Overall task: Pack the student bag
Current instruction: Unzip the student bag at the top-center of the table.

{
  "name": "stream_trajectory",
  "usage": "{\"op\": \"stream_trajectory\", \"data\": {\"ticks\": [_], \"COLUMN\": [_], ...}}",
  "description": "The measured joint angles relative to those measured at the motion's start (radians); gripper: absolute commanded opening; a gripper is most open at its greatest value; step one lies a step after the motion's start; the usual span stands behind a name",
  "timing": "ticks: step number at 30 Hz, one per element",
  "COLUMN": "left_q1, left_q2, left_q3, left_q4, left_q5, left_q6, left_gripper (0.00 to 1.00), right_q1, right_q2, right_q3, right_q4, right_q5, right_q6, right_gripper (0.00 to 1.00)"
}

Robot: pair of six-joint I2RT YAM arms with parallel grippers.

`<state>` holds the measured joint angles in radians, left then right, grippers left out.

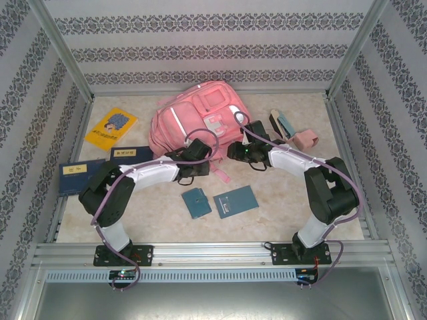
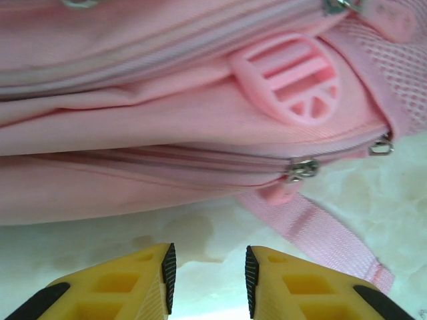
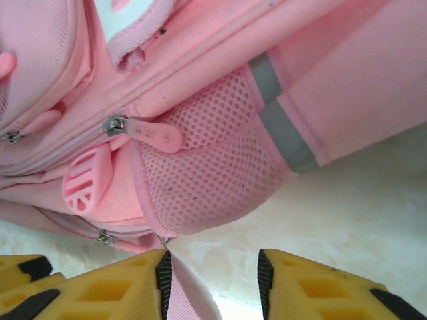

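Observation:
The student bag (image 1: 200, 115), a big pink backpack with white trim, lies at the back middle of the table. My left gripper (image 1: 200, 159) hovers at its near edge. In the left wrist view this gripper (image 2: 207, 277) is open over bare table with nothing between its yellow fingers (image 2: 143, 280), just short of a closed zipper with a metal slider (image 2: 303, 168). My right gripper (image 1: 235, 151) is at the bag's near right corner. In the right wrist view it (image 3: 213, 283) is open below the mesh side pocket (image 3: 207, 167), and a pink strap (image 3: 190, 303) lies against its left finger.
A yellow book (image 1: 111, 127) and two dark blue books (image 1: 81, 177) (image 1: 131, 155) lie to the left. Two teal notebooks (image 1: 197, 203) (image 1: 235, 201) lie in front between the arms. A small pink box (image 1: 306, 139) and a slim case (image 1: 280, 123) sit at the right. Metal posts frame the table.

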<state>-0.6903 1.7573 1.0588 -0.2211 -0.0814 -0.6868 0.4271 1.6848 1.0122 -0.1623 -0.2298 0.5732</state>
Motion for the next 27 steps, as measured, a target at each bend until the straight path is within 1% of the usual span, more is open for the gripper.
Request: {"op": "stream_trajectory", "data": {"ticks": [4,10,19,27], "left_q1": [-0.017,-0.018,-0.018,-0.018], "left_q2": [0.044,0.087,0.146,0.185], "left_q3": [-0.002,-0.002,0.014,0.063], "left_q4": [0.073,0.167,0.202,0.203], "left_q5": [0.003,0.003,0.003,0.003], "left_q6": [0.004,0.003,-0.007,-0.018], "left_gripper": [0.34,0.34,0.33,0.28], "right_q1": [0.000,0.000,0.000,0.000], "right_q2": [-0.001,-0.019,-0.041,-0.046], "right_q3": [-0.008,-0.013,-0.025,-0.047], "right_q4": [0.002,0.003,0.003,0.003], "right_q5": [-0.005,-0.006,-0.008,-0.009], "right_q6": [0.008,0.008,0.009,0.019], "right_gripper": [0.42,0.42,0.43,0.43]}}
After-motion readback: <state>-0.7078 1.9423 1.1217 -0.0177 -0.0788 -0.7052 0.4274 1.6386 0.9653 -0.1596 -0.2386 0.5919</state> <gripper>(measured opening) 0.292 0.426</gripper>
